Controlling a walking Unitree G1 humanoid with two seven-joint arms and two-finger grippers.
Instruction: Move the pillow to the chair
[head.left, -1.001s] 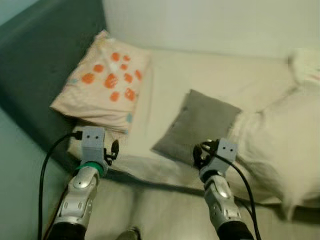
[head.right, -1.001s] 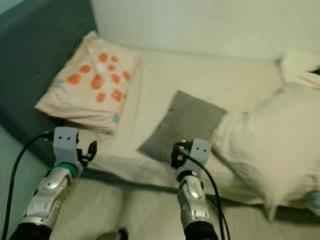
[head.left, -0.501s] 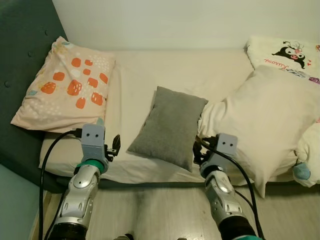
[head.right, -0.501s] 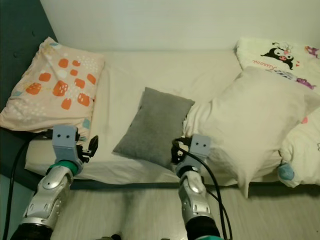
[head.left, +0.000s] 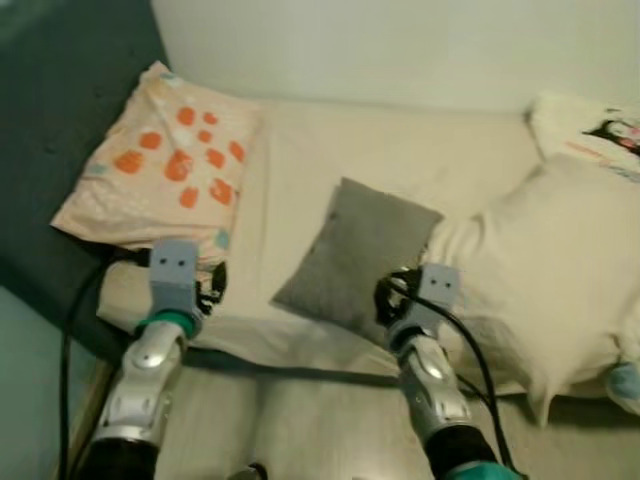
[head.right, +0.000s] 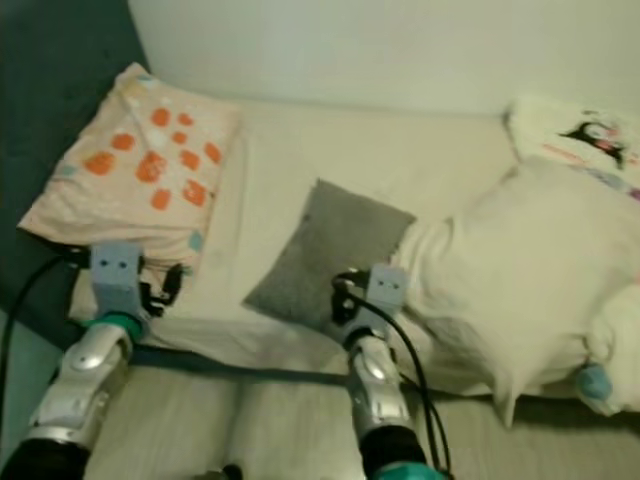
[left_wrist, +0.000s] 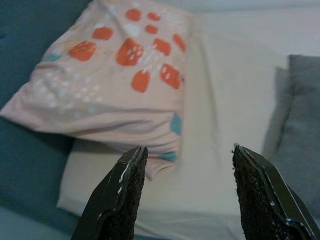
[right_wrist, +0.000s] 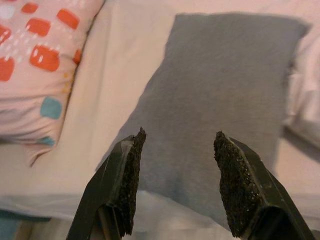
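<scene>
A grey pillow (head.left: 362, 255) lies in the middle of the bed, slanted, its near corner by the mattress edge. A pink pillow with orange patches (head.left: 165, 170) rests at the bed's left end against the dark headboard. My right gripper (right_wrist: 177, 177) is open, hovering just before the grey pillow's (right_wrist: 220, 90) near edge with nothing between its fingers. My left gripper (left_wrist: 186, 172) is open too, held near the mattress edge, facing the pink pillow (left_wrist: 115, 75). Both arms reach forward from below, the left gripper (head.left: 210, 290) and right gripper (head.left: 385, 300) over the bed's front edge.
A large cream pillow (head.left: 545, 270) lies right of the grey one, touching it. A white cushion with a cartoon print (head.left: 590, 135) sits at the far right. The dark headboard (head.left: 60, 110) rises on the left. Pale wood floor (head.left: 300, 420) runs before the bed.
The whole picture has shifted and blurred, so the camera has moved. Both grippers stay open at the bed's front edge, with the pillows lying as before.
</scene>
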